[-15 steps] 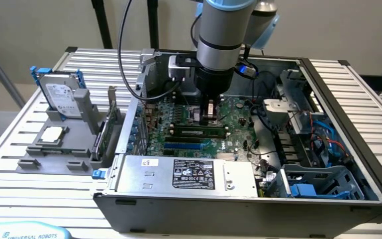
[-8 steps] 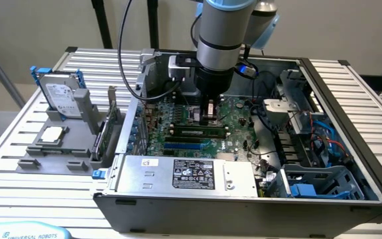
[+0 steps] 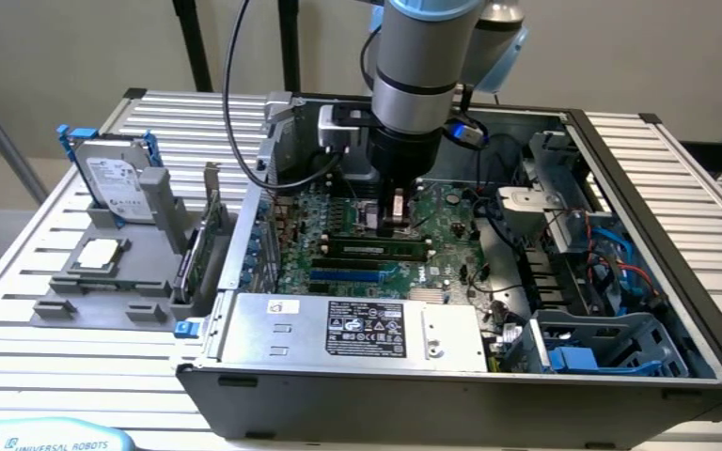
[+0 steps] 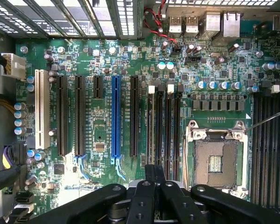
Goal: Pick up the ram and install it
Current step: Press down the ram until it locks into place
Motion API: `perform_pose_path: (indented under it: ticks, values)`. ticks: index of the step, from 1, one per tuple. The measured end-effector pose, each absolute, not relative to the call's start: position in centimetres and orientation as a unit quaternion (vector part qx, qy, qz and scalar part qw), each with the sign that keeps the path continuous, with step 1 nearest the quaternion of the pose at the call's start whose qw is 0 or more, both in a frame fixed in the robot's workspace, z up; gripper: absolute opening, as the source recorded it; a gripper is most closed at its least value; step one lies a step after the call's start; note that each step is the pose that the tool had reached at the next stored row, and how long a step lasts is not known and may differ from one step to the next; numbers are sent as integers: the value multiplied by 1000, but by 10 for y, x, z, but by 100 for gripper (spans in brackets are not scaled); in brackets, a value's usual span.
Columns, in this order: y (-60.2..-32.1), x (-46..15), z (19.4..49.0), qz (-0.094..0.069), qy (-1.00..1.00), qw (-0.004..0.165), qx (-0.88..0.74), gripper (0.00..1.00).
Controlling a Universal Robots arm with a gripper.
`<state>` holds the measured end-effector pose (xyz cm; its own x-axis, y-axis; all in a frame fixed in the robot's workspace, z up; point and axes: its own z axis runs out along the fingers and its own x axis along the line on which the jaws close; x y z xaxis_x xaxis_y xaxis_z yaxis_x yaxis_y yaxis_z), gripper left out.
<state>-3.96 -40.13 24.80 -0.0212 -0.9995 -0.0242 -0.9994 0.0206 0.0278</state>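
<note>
Gripper poised over the motherboard, ram seated in a slot

The gripper (image 3: 395, 224) is held closed and empty above the ram (image 3: 371, 250), which lies in its slot; installation is judged nearly complete, with only seating to be confirmed.

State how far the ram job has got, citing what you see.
Done: the ram stands on edge in a slot on the motherboard. In hand: nothing is gripped; the hand, fingers together, sits just above the ram's middle. Left: confirming full seating, since it cannot be told whether the slot's end clips have closed.
</note>
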Motion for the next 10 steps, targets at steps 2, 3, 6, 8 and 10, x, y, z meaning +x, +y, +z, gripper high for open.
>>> perform_pose_path:
  ticks: [2,3,6,8,10]
  values:
    - [-400,-40,246,-18,-714,1,700,11]
    - [-399,-40,245,-18,-714,1,700,11]
    - [-398,-41,241,-18,-714,1,699,11]
    - [-398,-41,239,-18,-714,1,700,11]
    - [-398,-41,237,-18,-714,1,699,11]
